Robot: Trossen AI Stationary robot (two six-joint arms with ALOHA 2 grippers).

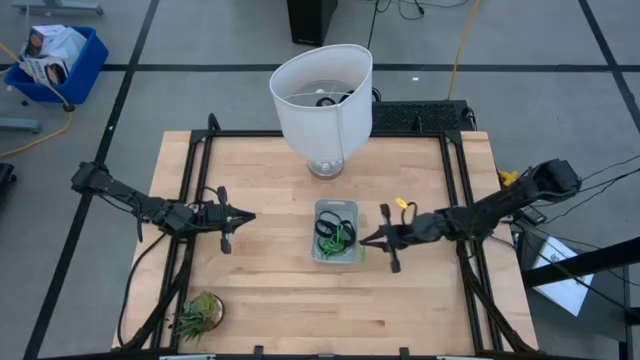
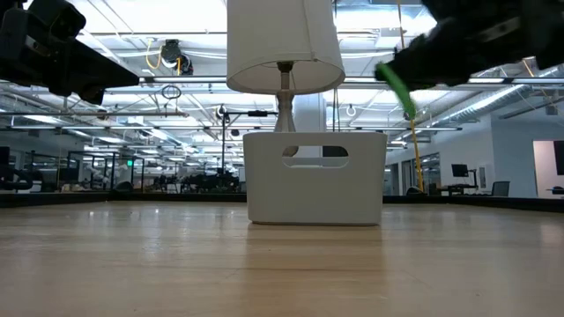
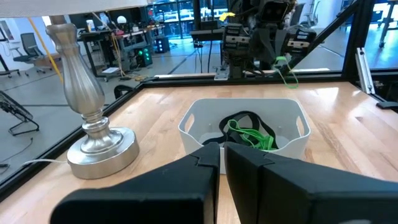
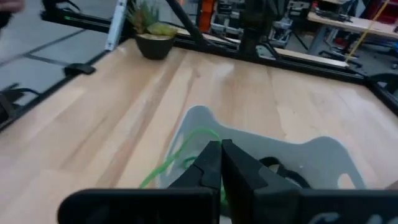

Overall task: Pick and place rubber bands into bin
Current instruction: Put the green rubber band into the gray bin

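My right hand point(image 1: 364, 239) pinches a green band point(image 4: 176, 154), held just beside the bin's point(image 1: 322, 252) right wall above the bench point(image 1: 270, 180). Dark and green bands point(image 1: 336, 234) lie inside the bin. My left hand point(image 1: 250, 216) waits pressed together, well apart

Inside the bin point(image 1: 337, 231), the rubber bands point(image 1: 335, 232) lie in one green and dark tangle, too small to count from above. From table height the bin's near wall point(image 2: 315, 176) hides them entirely. The right gripper point(image 4: 221, 163) covers part of the bin's rim and part of its green band point(image 4: 176, 154), which is blurred.
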